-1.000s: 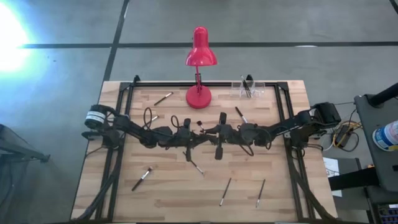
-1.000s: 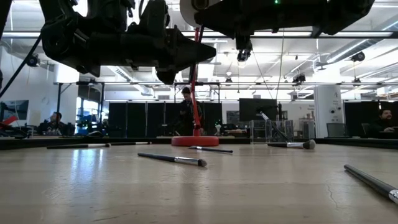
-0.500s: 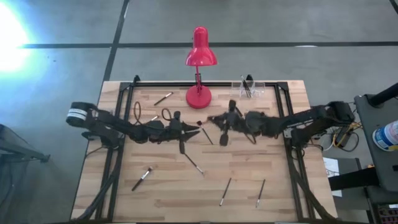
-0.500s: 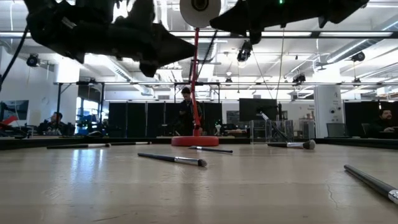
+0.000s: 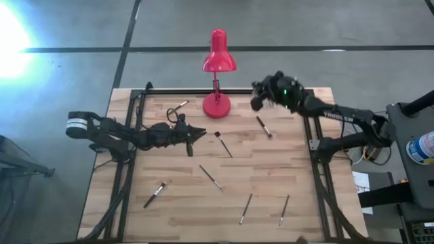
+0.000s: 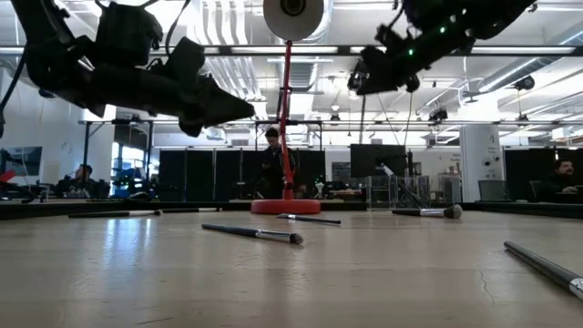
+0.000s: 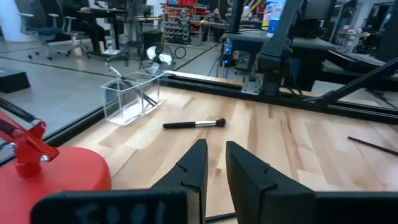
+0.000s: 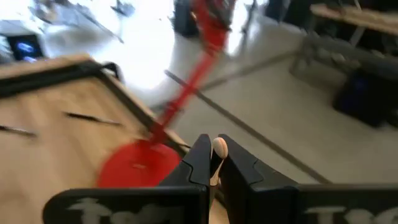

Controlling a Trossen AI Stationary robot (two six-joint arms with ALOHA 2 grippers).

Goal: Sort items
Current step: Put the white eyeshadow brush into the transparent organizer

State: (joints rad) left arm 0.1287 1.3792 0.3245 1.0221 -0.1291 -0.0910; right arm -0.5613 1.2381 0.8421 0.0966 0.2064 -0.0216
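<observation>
Pale wooden planks make up the counter (image 5: 176, 210), with the red desk lamp (image 5: 218, 64) standing at its far edge as the fixed mark. From above, thin dark-handled brushes lie scattered: one (image 5: 178, 107) just left of the lamp's base, one (image 5: 223, 144) a little in front of the base, one (image 5: 263, 126) to the right of it, and four more well in front of the lamp toward the near edge (image 5: 211, 177) (image 5: 154, 194) (image 5: 245, 208) (image 5: 283, 210).

The left gripper (image 5: 201, 132) hovers left of the lamp's base. The left wrist view shows its two dark fingers (image 7: 198, 163) standing slightly apart with nothing between them, and beyond them a clear plastic box (image 7: 132, 94) with brushes inside and a brush (image 7: 194, 124) lying near it.

The right gripper (image 5: 258, 95) is raised to the right of the lamp. The overhead picture does not show what it carries; the right wrist view does: it is closed on the light wooden end of a brush (image 8: 218, 155), with the lamp's red base beyond.

The low view adds people in the room behind (image 6: 273, 164).
</observation>
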